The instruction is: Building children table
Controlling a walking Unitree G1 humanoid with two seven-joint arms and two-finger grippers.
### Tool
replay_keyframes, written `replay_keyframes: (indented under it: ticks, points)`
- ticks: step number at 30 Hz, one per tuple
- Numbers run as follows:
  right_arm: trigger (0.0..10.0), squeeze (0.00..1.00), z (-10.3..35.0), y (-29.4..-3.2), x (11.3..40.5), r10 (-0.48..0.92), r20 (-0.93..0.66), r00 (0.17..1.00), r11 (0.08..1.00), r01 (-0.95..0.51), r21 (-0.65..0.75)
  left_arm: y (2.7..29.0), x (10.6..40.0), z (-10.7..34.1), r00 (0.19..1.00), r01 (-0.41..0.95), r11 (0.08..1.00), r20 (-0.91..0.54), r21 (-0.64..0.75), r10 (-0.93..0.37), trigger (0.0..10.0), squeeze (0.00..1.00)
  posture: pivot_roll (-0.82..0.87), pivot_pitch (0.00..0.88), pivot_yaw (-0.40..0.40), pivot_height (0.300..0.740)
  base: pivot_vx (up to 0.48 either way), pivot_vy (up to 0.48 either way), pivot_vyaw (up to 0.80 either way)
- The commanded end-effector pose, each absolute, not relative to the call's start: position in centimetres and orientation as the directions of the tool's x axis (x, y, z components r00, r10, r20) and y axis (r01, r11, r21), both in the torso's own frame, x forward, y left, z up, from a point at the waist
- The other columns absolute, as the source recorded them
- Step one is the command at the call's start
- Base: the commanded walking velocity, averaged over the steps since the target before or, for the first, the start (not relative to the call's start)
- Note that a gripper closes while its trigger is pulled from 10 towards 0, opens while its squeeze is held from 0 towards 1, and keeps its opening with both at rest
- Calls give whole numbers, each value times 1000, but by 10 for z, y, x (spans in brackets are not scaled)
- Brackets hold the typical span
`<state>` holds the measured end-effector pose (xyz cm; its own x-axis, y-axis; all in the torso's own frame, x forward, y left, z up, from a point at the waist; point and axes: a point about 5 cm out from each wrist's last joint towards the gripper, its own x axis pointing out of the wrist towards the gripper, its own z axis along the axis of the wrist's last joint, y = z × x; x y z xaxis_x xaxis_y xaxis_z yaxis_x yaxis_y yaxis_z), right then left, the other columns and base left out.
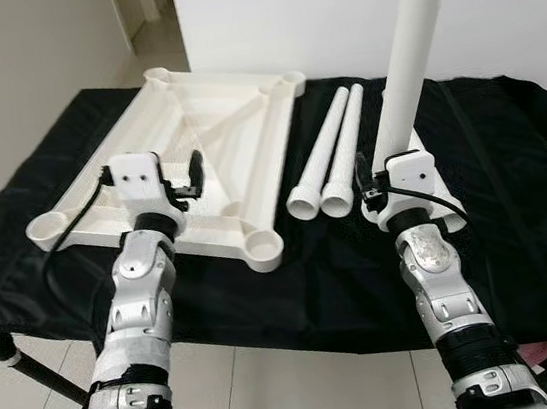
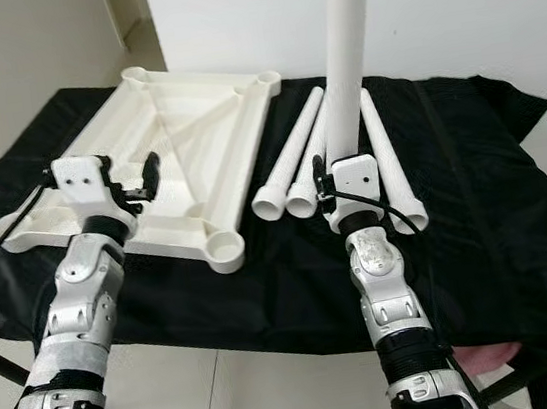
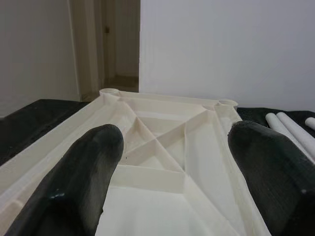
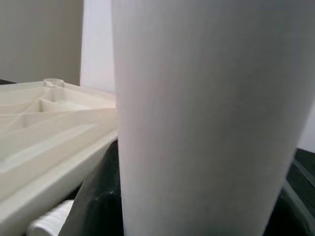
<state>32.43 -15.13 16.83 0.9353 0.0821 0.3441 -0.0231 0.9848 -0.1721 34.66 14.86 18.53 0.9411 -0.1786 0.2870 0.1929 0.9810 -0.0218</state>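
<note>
A black cloth (image 1: 314,280) is covering the bench, and the white tabletop (image 1: 199,139) is lying on it upside down, ribs up, on the left half, with round leg sockets showing at its corners. The left pincer (image 1: 192,175) is hovering over the near part of that tabletop, near its middle, with its two black fingers (image 3: 86,172) standing wide apart and nothing between them; in the left wrist view the ribbed underside is spreading out between and beyond the fingertips, and whether the fingers are touching the plastic cannot be told. The right pincer (image 1: 370,190) is sitting over the cloth to the right of the tabletop and is gripping a white table leg (image 1: 412,45) near its lower end, holding it almost upright with a slight lean to the right, so that the leg is rising past the top edge of the head views. In the right wrist view the leg's pale surface is looming very close, with a dark finger (image 4: 96,196) pressing against its side. Two more legs (image 1: 332,151) are lying side by side on the cloth between the tabletop and the right pincer, their open ends pointing toward the near edge. Another leg (image 2: 389,164) is lying on the cloth just behind and to the right of the right pincer, partly hidden by it.
</note>
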Motion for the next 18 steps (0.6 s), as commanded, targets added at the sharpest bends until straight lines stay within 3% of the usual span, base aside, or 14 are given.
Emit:
replay_keyframes:
  ticks: [1,7,11,18]
  points:
    - [10000,0,170,-146,325,103,355,929,985,-45,-166,153,346,181,950,177,984,264,-13,-168,10000,0,-20,0,9,740,0,262,0]
    - [10000,0,170,-145,325,105,358,928,985,-48,-164,151,347,182,952,169,986,262,-12,-160,10000,0,-18,0,10,740,0,298,0]
    - [10000,0,169,-145,326,96,353,931,986,-40,-163,149,347,182,952,170,985,259,-11,-161,10000,0,-16,0,11,740,0,0,0]
    - [10000,0,168,-145,328,88,339,937,987,-36,-157,144,345,181,948,187,982,260,15,-185,10000,0,-15,0,12,740,0,0,-679]
